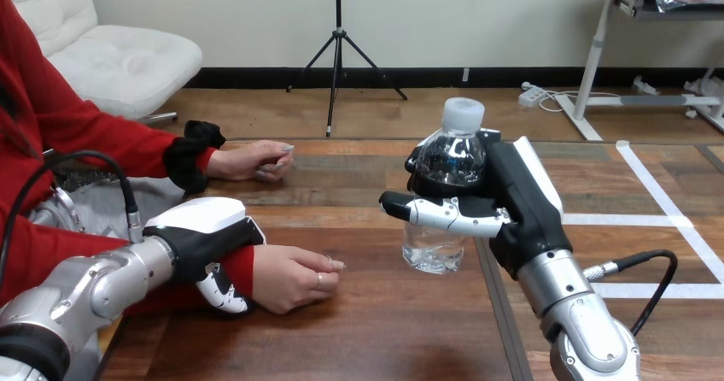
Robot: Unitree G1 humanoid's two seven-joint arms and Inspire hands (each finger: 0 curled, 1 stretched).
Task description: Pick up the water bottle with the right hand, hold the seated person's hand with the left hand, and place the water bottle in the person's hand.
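Wooden table [359, 338] spans the view, with white tape lines [657, 220] across its right part. Over the near right corner the right arm [585, 325] rises at a slant, silver forearm pointing up and toward the table's middle. The left arm [85, 291] comes in low over the near left edge, lying almost level and pointing right.

At its end the right hand [519, 197] stands on edge, palm facing left, and is clamped on the bottle [451, 157]: the thumb [444, 214] lies across the bottle's near side and the fingers wrap round behind it. The left hand [201, 236] sits palm down over the person's wrist [243, 268] in its red sleeve; its thumb curls under the wrist's near side, so the hand is closed round it.

Just right of that grip, the person's hand [294, 278] rests on the table near the left edge, loosely curled. A second hand [254, 161] of the person lies by the far left edge.

Upright near the table's middle is the bottle, clear and holding water, with its base at or just over the wood; I cannot tell which. Its white cap [464, 114] stands above the fingers.
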